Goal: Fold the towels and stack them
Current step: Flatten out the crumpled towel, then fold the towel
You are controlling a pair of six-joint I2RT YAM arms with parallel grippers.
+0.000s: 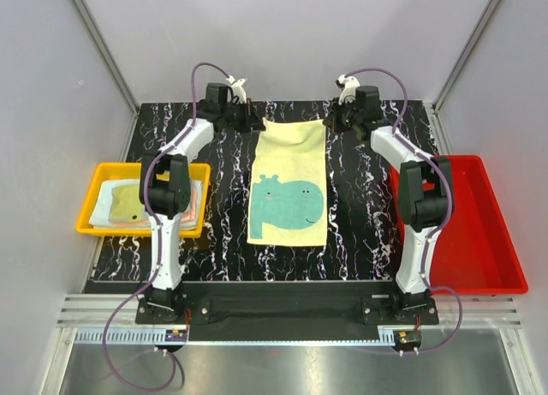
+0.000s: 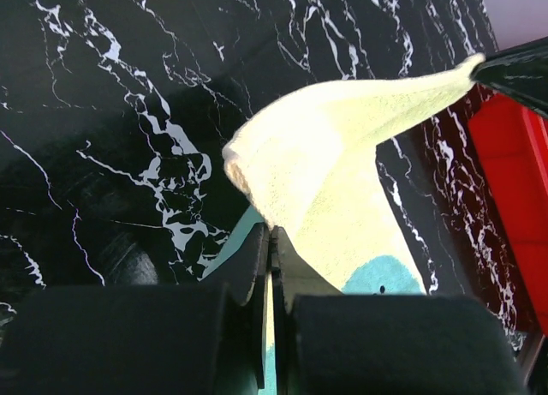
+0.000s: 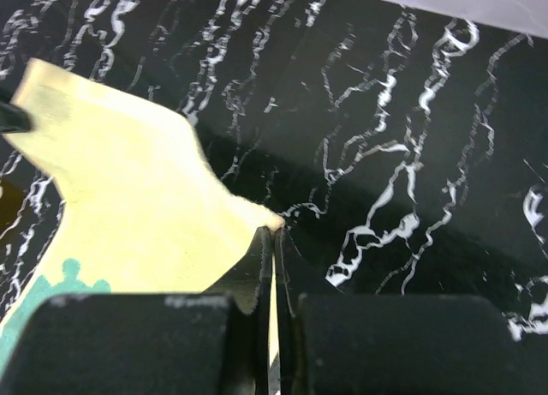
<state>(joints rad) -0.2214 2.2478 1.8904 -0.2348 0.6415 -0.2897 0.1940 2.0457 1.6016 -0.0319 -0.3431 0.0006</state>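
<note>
A pale yellow towel (image 1: 289, 181) with a teal hippo print lies lengthwise on the black marble table (image 1: 360, 232). My left gripper (image 1: 257, 121) is shut on its far left corner (image 2: 257, 168), lifted a little off the table. My right gripper (image 1: 330, 121) is shut on its far right corner (image 3: 257, 219). The towel's far edge hangs slack between the two grippers. In the left wrist view the right gripper's fingertip (image 2: 514, 69) shows at the other corner. Folded towels (image 1: 137, 202) lie in the yellow tray (image 1: 94, 219) at the left.
A red bin (image 1: 484, 232) stands at the table's right edge. The yellow tray sits on the table's left edge. Grey walls close in the back and sides.
</note>
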